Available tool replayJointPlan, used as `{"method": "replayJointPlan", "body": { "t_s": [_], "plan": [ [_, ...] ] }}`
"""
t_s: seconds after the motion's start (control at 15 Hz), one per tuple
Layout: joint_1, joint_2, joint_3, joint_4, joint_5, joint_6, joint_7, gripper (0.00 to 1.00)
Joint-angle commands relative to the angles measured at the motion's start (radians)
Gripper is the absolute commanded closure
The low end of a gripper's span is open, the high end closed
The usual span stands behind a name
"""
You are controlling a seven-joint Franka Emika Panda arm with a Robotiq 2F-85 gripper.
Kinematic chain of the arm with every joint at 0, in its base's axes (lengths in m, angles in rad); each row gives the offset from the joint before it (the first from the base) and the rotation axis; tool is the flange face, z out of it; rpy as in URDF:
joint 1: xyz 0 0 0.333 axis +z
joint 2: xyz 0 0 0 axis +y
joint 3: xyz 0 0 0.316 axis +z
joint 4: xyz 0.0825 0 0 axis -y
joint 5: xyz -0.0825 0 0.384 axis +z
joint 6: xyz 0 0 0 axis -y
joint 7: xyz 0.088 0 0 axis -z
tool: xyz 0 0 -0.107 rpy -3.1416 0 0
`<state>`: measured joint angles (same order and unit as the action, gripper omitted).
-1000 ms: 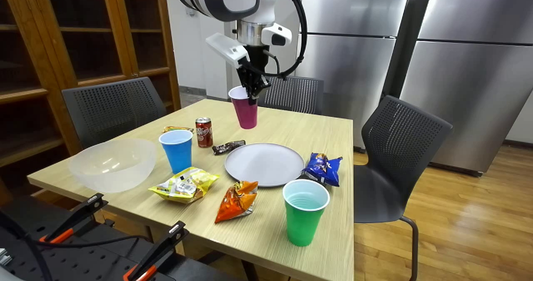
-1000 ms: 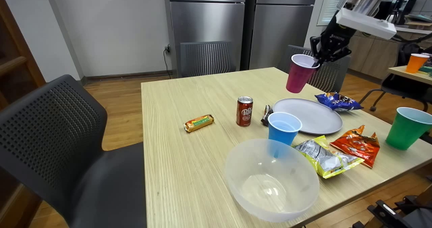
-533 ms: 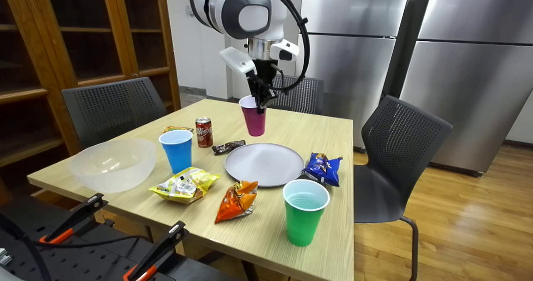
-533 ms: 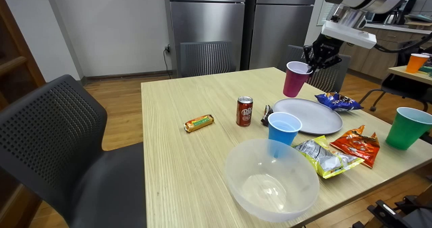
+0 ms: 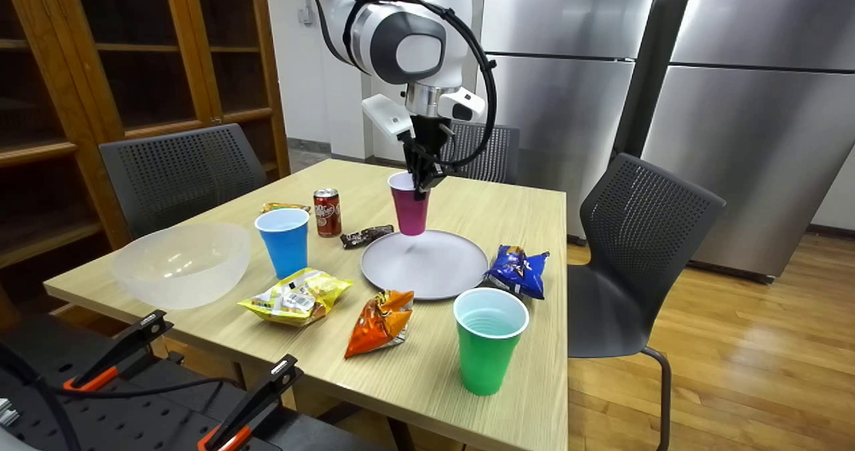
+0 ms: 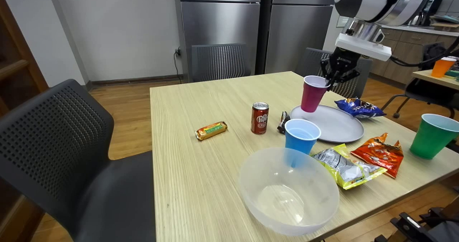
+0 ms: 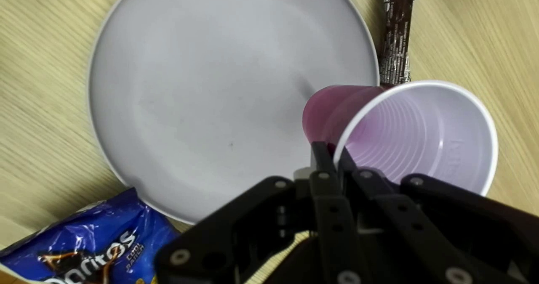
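Held the magenta plastic cup by its rim in the nearly closed gripper, above the gray plate.

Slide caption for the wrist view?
Gripper pinches magenta cup by its rim; gray plate behind, blue Doritos bag lower left, brown wrapped snack upper right.

In an exterior view, the gripper pinches a magenta plastic cup at the rim, slightly tilted, over a grey plate. A Dr Pepper can stands upright; a blue cup stands behind a translucent bowl.
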<state>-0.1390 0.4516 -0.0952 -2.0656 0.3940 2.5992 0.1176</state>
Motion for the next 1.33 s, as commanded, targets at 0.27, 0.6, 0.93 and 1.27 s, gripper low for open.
{"method": "replayJointPlan", "body": {
  "t_s": [0.27, 0.6, 0.93, 1.27],
  "plan": [
    [-0.043, 0.075, 0.013, 0.095, 0.004, -0.098, 0.052, 0.99],
    [-0.047, 0.104, 0.013, 0.128, 0.001, -0.123, 0.064, 0.99],
    [-0.044, 0.121, 0.011, 0.150, -0.002, -0.145, 0.072, 0.99],
    [-0.042, 0.131, 0.010, 0.158, -0.004, -0.153, 0.076, 0.99]
  ]
}}
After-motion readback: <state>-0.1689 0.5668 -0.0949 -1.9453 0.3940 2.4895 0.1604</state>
